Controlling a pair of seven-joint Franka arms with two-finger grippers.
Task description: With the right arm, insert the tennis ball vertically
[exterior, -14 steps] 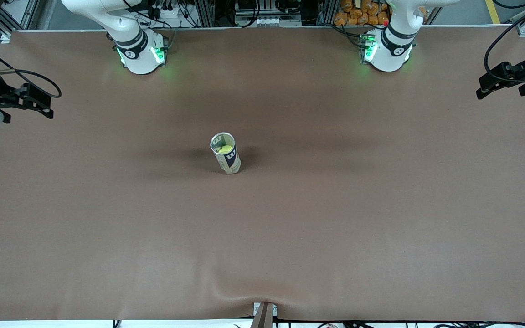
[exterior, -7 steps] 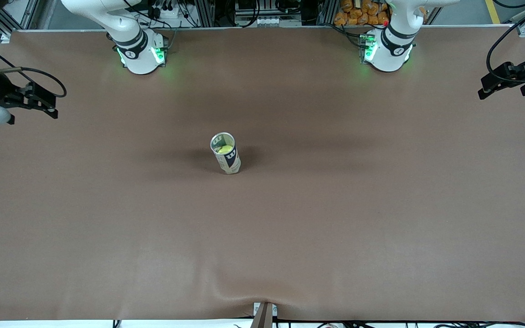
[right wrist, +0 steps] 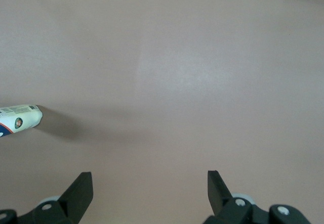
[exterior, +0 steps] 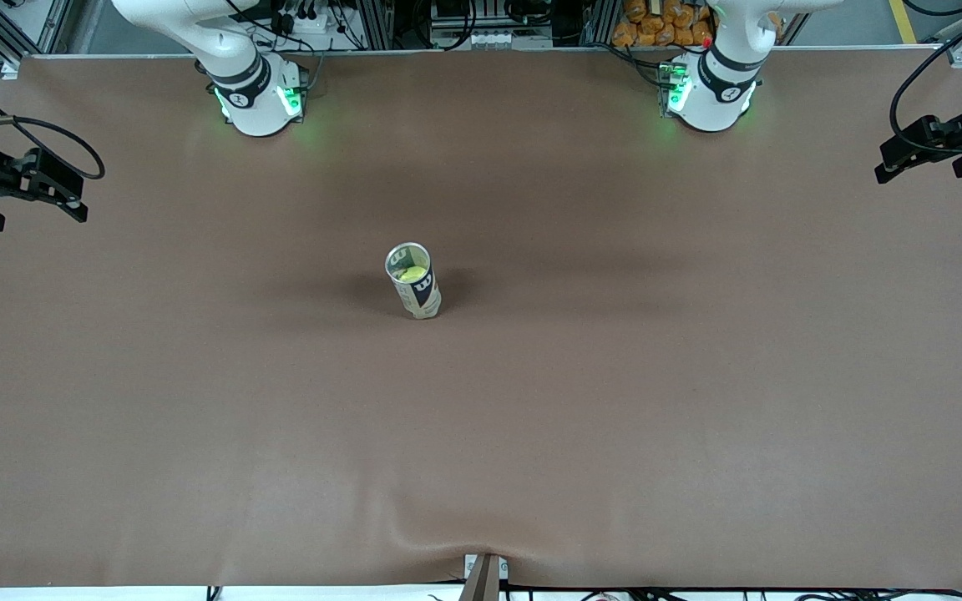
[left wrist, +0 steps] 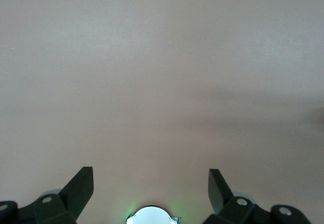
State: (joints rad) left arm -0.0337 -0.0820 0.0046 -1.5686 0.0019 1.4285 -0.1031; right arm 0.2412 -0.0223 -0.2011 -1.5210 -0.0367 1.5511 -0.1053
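As ball (exterior: 414,272) sits in can (exterior: 415,284), upright

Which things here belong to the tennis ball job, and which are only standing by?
Job:
- tennis ball, already inside the can
- can, upright mid-table
- right gripper, open, empty, at its arm's end of the table

Standing by:
- left gripper, open, waiting at its end
- table

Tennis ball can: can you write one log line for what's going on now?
can: upright mid-table, tennis ball inside | right pincer: open, empty, over right arm's table end | left pincer: open, empty, over left arm's end
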